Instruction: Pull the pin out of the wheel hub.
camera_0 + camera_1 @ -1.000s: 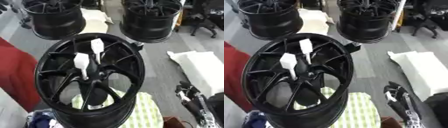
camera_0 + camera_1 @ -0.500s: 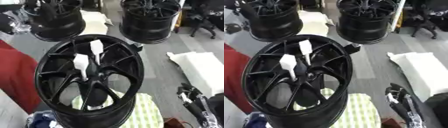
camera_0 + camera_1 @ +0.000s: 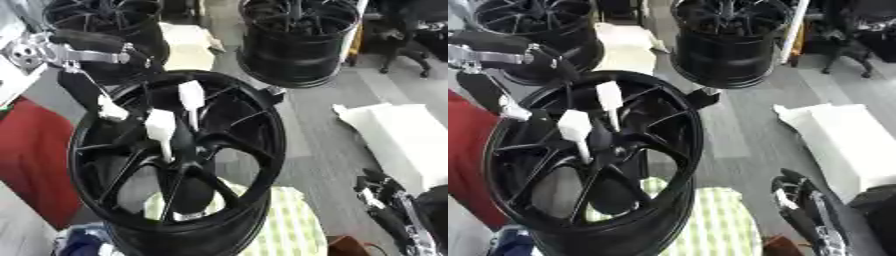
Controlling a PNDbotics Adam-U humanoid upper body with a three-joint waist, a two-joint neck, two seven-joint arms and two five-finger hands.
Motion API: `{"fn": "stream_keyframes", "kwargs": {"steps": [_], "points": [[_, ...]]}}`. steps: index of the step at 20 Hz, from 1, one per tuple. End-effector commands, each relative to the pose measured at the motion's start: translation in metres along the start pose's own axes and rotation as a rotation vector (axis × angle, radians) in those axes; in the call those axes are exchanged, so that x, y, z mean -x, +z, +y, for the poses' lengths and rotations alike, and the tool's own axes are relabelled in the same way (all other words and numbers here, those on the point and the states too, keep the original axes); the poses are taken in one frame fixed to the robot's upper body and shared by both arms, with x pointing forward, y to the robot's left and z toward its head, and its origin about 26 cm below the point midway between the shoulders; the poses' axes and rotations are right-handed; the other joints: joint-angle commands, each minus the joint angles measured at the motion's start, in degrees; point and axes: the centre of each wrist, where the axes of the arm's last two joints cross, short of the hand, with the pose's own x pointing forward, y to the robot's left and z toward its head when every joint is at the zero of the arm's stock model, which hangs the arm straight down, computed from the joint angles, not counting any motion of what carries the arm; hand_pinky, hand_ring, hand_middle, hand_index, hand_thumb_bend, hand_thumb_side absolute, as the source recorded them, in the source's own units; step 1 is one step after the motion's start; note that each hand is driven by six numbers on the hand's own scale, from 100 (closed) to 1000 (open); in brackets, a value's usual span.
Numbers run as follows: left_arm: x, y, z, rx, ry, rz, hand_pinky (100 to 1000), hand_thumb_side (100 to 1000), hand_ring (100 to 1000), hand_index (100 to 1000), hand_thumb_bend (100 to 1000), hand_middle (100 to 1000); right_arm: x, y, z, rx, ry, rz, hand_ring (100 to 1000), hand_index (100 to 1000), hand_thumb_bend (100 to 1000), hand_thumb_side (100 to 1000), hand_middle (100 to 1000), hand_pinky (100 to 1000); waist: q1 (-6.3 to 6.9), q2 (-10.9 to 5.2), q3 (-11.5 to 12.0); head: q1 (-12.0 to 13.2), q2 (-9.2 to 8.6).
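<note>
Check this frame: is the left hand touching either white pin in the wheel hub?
Apart. In the left eye view the left hand sits at the wheel hub's upper-left rim, with dark spoke showing between it and the nearer white pin.

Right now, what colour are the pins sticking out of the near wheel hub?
White, on the black wheel hub: the pins show best in the left eye view.

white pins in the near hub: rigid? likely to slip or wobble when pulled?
The white pins look rigid: straight, blocky heads on thin stems. Probably light, given their slimness. The smooth-looking heads may slip in the left robot hand; both stand upright in the wheel hub, though wobble seems possible.
</note>
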Motion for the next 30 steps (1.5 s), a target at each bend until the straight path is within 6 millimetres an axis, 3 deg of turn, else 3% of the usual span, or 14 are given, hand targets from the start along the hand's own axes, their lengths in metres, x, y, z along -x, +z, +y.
{"fn": "stream_keyframes", "kwargs": {"steps": [1,20,30], "points": [[0.004,0.0,0.008,0.215,-0.2,-0.137,860,472,822,925,383,840,-0.004,-0.002,-0.007,-0.001,0.023,-0.017,687,826,197,458,698,682,-0.07,-0.98,0.01,0.02,-0.14],[0.018,-0.016,-0.019,0.304,-0.206,-0.17,813,444,773,908,342,779,-0.003,-0.002,-0.007,0.001,0.021,-0.014,686,825,197,457,698,681,-0.14,-1.01,-0.24,0.34,-0.14],[0.023,-0.023,-0.035,0.336,-0.176,-0.186,752,434,708,873,303,702,-0.004,-0.003,-0.006,-0.001,0.021,-0.016,686,825,197,456,697,680,-0.16,-0.95,-0.36,0.41,-0.14]]}}
